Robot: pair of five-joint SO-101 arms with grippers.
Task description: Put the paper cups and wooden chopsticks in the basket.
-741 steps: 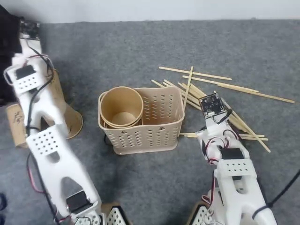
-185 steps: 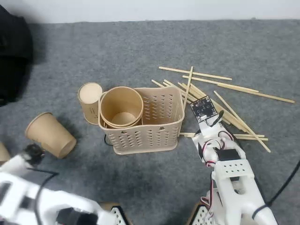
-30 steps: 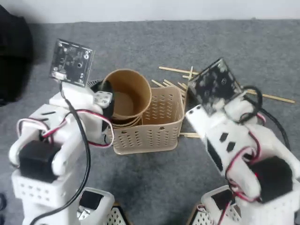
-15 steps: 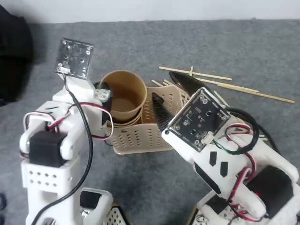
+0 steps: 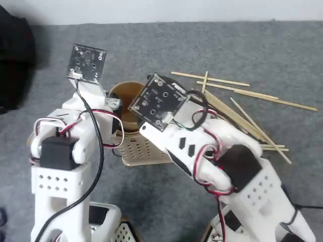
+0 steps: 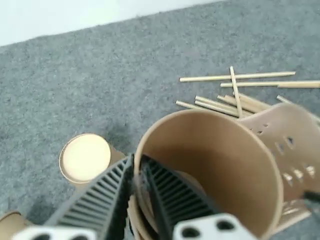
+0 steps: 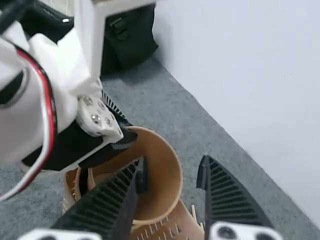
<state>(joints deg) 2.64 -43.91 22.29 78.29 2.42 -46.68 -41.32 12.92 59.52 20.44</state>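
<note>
Over the basket [image 6: 286, 137], left jaws clamped on the rim of a paper cup [image 6: 215, 155], right jaws apart above it

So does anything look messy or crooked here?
Yes. The wooden chopsticks lie scattered and crossed on the carpet beside the basket. The paper cup pinched by the left gripper hangs tilted over the basket, and another cup stands outside it.

We see an indoor room, prob. an office or lab corner, can't tell which. Grey short-pile carpet [image 5: 151, 45] covers most of the frame, a plain white wall [image 5: 151, 10] runs along the top edge, and a black bag [image 5: 14, 55] sits at upper left.
</note>
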